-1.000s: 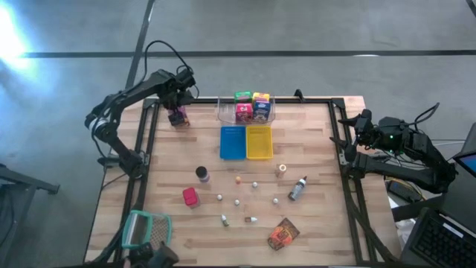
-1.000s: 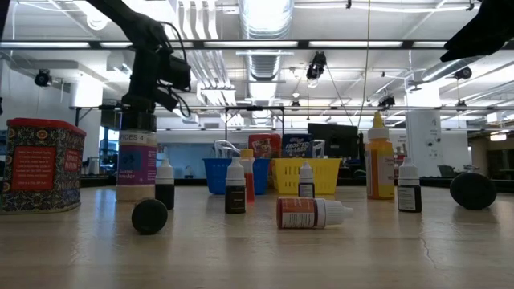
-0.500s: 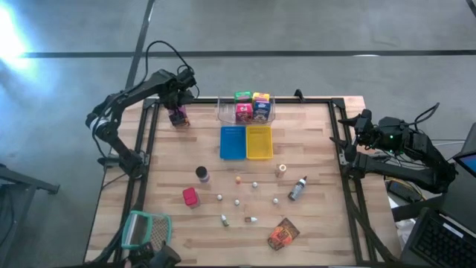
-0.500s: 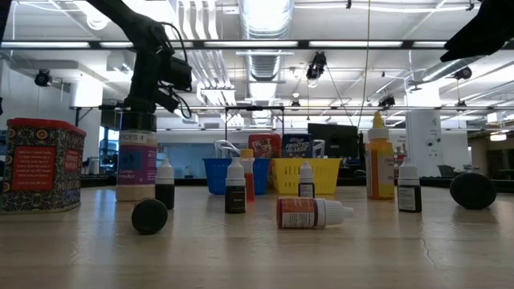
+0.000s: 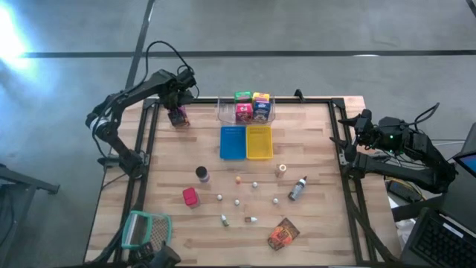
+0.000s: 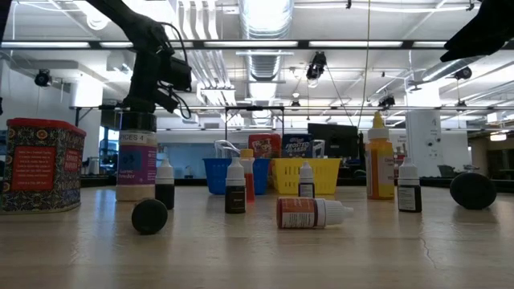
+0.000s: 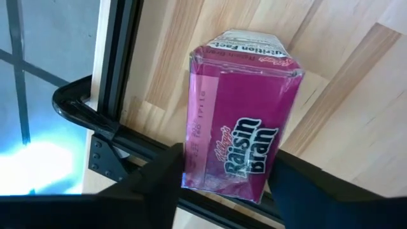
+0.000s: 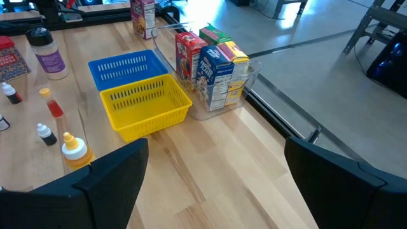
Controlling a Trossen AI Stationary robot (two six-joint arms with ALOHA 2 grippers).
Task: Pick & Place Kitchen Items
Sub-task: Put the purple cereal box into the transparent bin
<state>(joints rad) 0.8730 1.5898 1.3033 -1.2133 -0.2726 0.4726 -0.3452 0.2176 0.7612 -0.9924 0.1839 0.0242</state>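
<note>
A magenta Raisin Bran box [image 7: 238,121] rests on the wood at the table's far left corner [image 5: 178,117], beside the black frame rail. My left gripper [image 5: 177,104] comes down on it from above and is closing on it. In the low view a spice jar hides the box below that gripper [image 6: 152,80]. My right gripper [image 8: 216,184] waits open at the table's right edge [image 5: 358,123] with nothing between its fingers. Other kitchen items are scattered on the near half: a dark jar [image 5: 202,173], a red can [image 5: 190,196], a grey bottle [image 5: 298,187] and an orange packet [image 5: 282,234]. My left gripper has the box's top end between its two fingers, one finger [image 7: 162,184] by the pink strip and the other by the opposite side. The fingers come steeply from above and lie across the box. The box stands upright on the table, top end facing up.
A clear tub [image 5: 246,108] with several cereal boxes stands at the far middle, with a blue tray [image 5: 233,141] and a yellow tray [image 5: 259,141] in front of it. A teal-rimmed mesh basket [image 5: 145,227] lies at the near left. Small pale pieces [image 5: 237,201] dot the middle.
</note>
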